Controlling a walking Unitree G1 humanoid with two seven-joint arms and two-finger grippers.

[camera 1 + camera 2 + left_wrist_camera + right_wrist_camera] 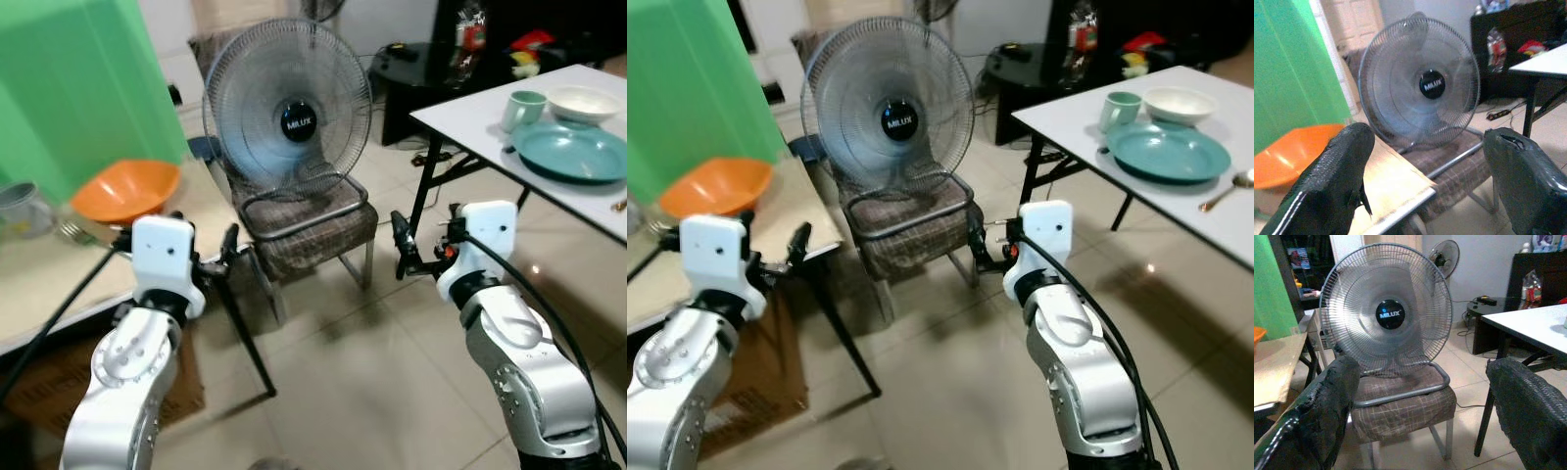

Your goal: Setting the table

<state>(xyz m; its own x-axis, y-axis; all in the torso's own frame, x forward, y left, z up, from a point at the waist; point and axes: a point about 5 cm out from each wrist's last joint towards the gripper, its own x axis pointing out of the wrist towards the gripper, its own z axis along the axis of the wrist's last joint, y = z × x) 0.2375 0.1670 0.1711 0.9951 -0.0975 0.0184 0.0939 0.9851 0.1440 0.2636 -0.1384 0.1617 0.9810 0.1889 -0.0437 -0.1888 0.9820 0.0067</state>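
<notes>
Left gripper [1420,181]: fingers apart, empty, lower left.
Right gripper [1420,416]: fingers apart, empty.
Teal plate [571,151]: white table [470,116], upper right.

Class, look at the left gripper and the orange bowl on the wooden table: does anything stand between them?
Nothing visible does. The left gripper, fingers open and empty, hangs off the wooden table's edge; the orange bowl sits on that table beyond it. A fork lies beside the bowl, not in the path.

fan [288,108]: wire metal; chair [313,230]: checked cloth; plate [573,151]: glossy glaze
</notes>
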